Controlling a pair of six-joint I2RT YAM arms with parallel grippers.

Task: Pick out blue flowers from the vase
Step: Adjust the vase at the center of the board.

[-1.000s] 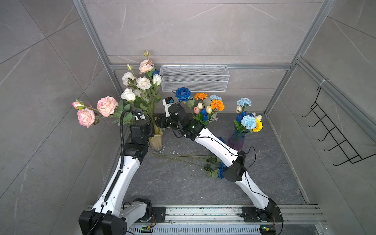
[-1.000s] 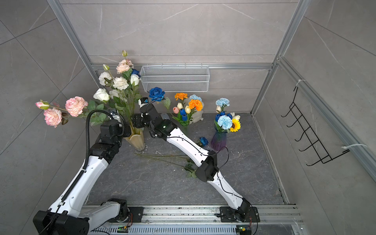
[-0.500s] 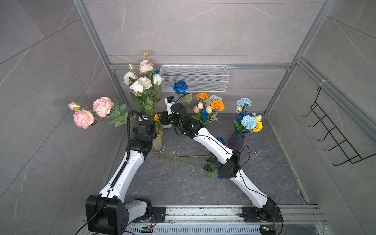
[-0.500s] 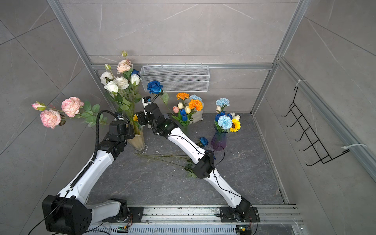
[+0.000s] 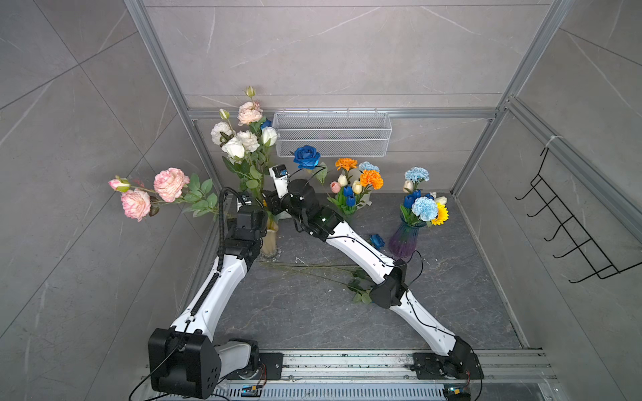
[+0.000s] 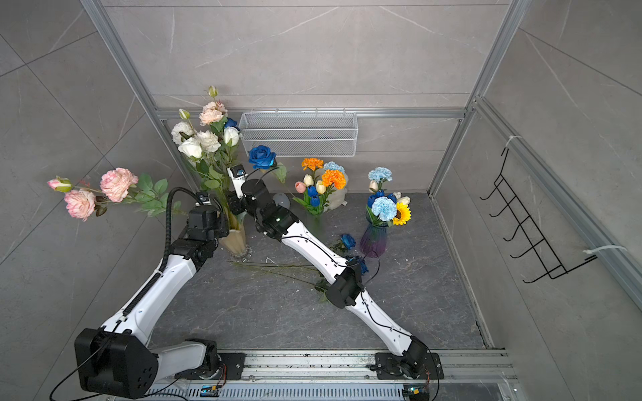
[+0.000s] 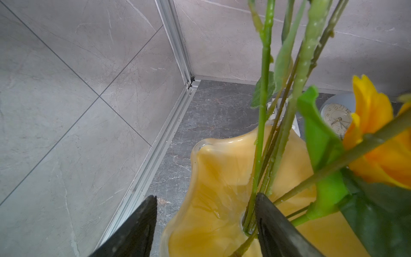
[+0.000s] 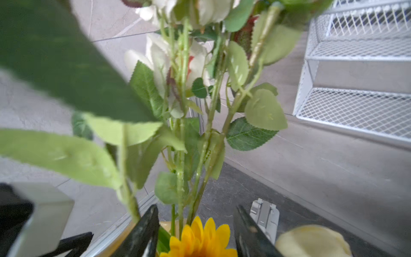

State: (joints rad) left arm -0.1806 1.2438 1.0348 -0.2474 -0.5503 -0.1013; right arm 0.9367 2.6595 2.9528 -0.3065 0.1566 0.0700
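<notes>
The amber glass vase (image 5: 270, 237) stands at the back left and holds white and pink blooms. One deep blue rose (image 5: 266, 123) peeks out behind them. A taller blue rose (image 5: 306, 156) leans out over my right wrist; its lower stem is hidden. My left gripper (image 7: 206, 195) is open and straddles the vase (image 7: 218, 169), one finger outside the wall and the other by the stems at the mouth. My right gripper (image 8: 196, 205) is open just above the mouth, with a sunflower (image 8: 200, 235) and several green stems between its fingers, touching neither.
Blue roses (image 5: 377, 240) and long stems (image 5: 312, 270) lie on the floor under my right arm. A middle vase holds blue tulips (image 5: 348, 194), and a purple vase (image 5: 403, 239) holds sky-blue carnations (image 5: 424, 207). A wire basket (image 5: 331, 133) hangs on the back wall. A small clock (image 7: 338, 118) stands behind the vase.
My left gripper has moved in to the vase, staying equally wide, and that arm's elbow has come down. The tall blue rose swayed left and up, then dipped. The pink branch drifted left.
</notes>
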